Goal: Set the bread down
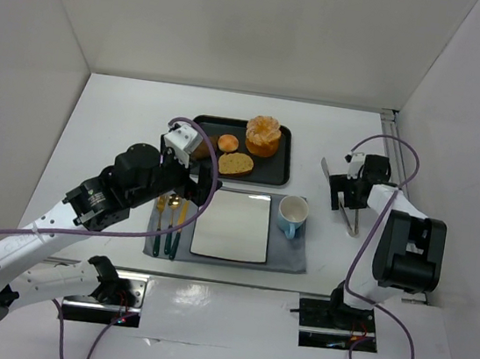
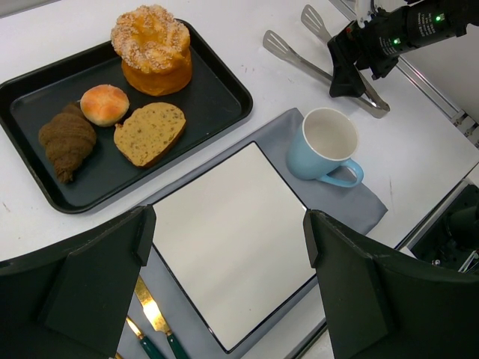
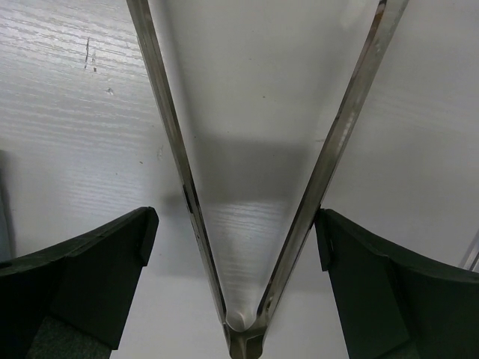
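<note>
The bread (image 2: 66, 142), a dark brown ridged croissant, lies at the left end of the black tray (image 2: 217, 82). My left gripper (image 2: 228, 258) is open and empty, and it hovers over the white square plate (image 2: 224, 194), short of the tray. In the top view the left gripper (image 1: 185, 177) sits at the plate's far left corner and its wrist hides most of the bread. My right gripper (image 3: 236, 247) is open and straddles the closed end of the metal tongs (image 3: 176, 164) on the table. Its right finger is close to one tong arm.
On the tray are also a large sugared bun (image 2: 152, 48), a small round orange bun (image 2: 104, 104) and a tan toast slice (image 2: 148, 132). A blue cup (image 2: 325, 146) stands on the grey mat (image 1: 287, 257) right of the plate. Gold cutlery (image 1: 168, 219) lies to the plate's left.
</note>
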### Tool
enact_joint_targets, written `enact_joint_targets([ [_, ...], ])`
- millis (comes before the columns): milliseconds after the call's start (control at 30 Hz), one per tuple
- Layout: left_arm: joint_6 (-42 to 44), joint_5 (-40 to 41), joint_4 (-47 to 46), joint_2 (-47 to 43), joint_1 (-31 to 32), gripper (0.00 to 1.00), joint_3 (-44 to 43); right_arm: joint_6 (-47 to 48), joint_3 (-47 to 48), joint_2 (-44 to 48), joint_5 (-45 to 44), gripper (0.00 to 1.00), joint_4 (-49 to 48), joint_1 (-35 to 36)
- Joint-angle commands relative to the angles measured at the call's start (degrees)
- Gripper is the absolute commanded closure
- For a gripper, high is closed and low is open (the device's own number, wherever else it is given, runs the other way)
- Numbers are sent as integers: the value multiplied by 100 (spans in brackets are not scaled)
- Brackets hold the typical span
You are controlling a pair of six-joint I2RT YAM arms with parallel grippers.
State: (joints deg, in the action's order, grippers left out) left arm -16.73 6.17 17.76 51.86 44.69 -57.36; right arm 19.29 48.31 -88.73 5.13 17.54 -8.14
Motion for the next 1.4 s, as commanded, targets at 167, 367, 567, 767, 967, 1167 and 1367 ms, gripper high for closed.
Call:
enact_joint_targets([
  [167,-50,-37,-334,-62,14,1,-12,-145,161,-188,-161,0,-260,41],
  [367,-50,-37,-334,-62,14,1,-12,-214,213,-460,-161,1,-260,41],
  [567,-50,15,-334,-114,14,1,-12,-268,266,-567,102,14,-76,-152],
  [767,-50,15,-334,-114,14,1,-12,-320,266,-497,287,40,-14,-267],
  [967,-50,68,-334,-114,14,1,-12,-320,266,-120,489,59,-14,-320],
  [1167,-50,121,-334,-114,14,1,41,-259,266,601,867,64,-14,-320],
  [1367,3,287,-334,-114,14,1,41,-40,591,1480,1358,60,249,-320],
])
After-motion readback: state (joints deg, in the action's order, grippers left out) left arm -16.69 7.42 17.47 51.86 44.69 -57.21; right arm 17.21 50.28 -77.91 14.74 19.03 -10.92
